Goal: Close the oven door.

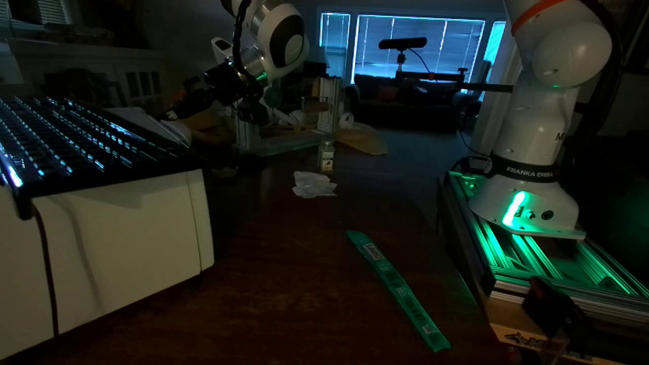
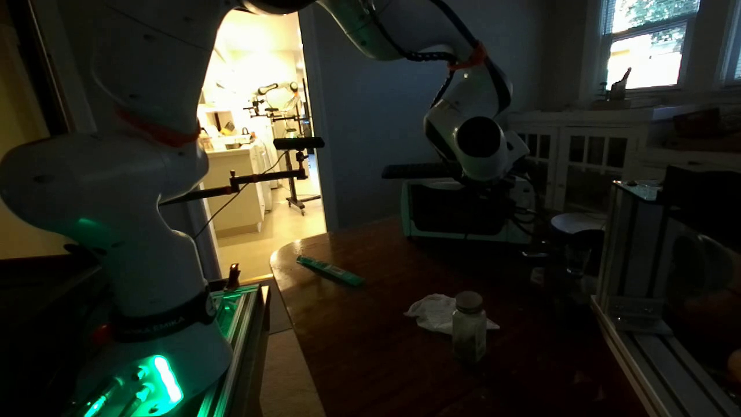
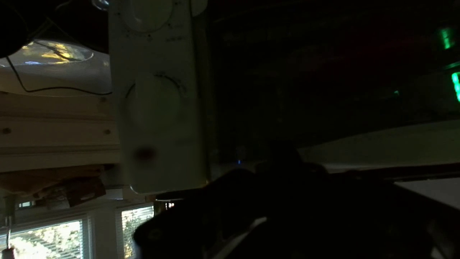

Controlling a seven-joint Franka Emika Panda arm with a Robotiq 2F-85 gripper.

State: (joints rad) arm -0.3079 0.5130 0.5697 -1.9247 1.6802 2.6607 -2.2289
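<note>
So, your oven door, dark and glassy, looks upright in the front of the white oven, beside a control knob; whether it sits fully shut, I can't tell. You have the gripper near that front, closed. Farther out, on your table, lies a green strip

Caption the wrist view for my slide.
Dim close-up: pale control panel with round knobs beside the dark oven door, green glints at right, bright windows lower left.
</note>
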